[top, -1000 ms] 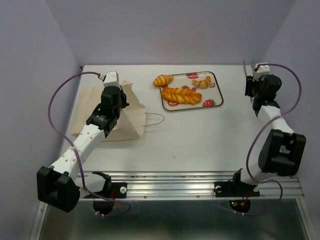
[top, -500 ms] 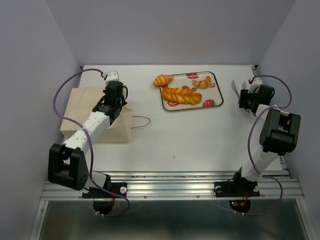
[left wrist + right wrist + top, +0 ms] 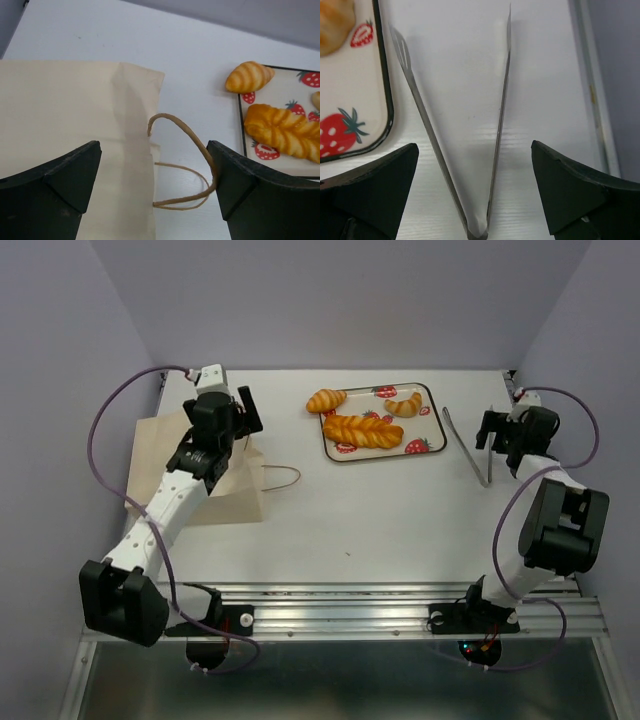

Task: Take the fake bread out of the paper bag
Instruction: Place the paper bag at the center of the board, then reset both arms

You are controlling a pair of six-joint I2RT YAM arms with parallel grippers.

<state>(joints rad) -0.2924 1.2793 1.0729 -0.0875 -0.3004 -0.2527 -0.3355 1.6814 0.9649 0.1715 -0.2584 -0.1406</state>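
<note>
The fake bread lies on a strawberry-patterned tray (image 3: 436, 435): two croissants (image 3: 326, 399) (image 3: 405, 404) and a braided loaf (image 3: 362, 430). The paper bag (image 3: 165, 465) lies flat at the left, its string handles (image 3: 285, 478) pointing toward the tray. My left gripper (image 3: 225, 420) hovers over the bag's mouth, open and holding nothing. In the left wrist view the bag (image 3: 75, 110) and its handles (image 3: 185, 150) sit between my spread fingers (image 3: 60, 190); the upper handle loop rests against the right finger. My right gripper (image 3: 505, 440) is open above metal tongs (image 3: 468, 445).
The tongs (image 3: 502, 125) lie spread on the table just right of the tray (image 3: 350, 100), hinge end toward my right gripper (image 3: 475, 195). The table's right edge and the wall stand close beside that arm. Purple walls enclose the table on three sides.
Both grippers have opened. The left one let go of the bag after shifting it left. The right one released the tongs, which now lie on the table beside the tray.
</note>
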